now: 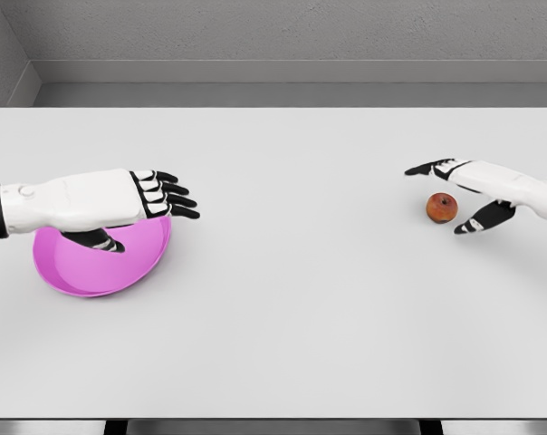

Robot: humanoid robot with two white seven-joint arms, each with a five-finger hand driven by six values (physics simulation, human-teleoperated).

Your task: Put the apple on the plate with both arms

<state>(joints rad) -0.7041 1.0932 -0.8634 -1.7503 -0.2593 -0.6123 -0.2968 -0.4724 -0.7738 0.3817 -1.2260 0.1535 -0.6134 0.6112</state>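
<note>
A wide white table (283, 299) fills most of the head view, its far edge running straight across below a grey wall and its near edge showing along the bottom. Two things lie directly on it. A pink plate (101, 267) sits near the left edge, partly covered from above. A small reddish apple (442, 207) rests near the right edge, well apart from the plate, with most of the table's width between them. The apple casts a faint shadow on the surface.

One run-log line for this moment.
left hand: open, over pink plate | right hand: open, flanking apple | apple: on table, ungrasped
</note>
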